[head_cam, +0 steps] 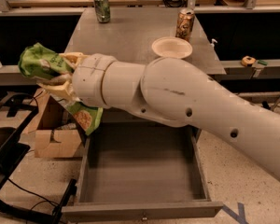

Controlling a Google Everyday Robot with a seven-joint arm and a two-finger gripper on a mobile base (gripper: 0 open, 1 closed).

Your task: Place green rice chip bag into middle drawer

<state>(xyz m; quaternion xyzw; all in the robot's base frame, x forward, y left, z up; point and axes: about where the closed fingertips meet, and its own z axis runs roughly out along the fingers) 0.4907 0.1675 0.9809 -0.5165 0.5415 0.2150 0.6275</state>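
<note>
Dangling from my gripper (58, 74), which is clamped across its crumpled middle, the green rice chip bag (39, 62) hangs mostly out past the left wall of the open drawer (140, 171), above the cardboard box (51, 136). Letting go here would likely drop it on the box or floor. The crinkly film could also slip between my fingers, or its lower end could snag the drawer wall as I swing right.

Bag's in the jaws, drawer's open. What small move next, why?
Probably shift the gripper toward the centre of the open drawer, then down: the green rice chip bag it clamps hangs mostly outside the left wall, not over the open box.
</note>
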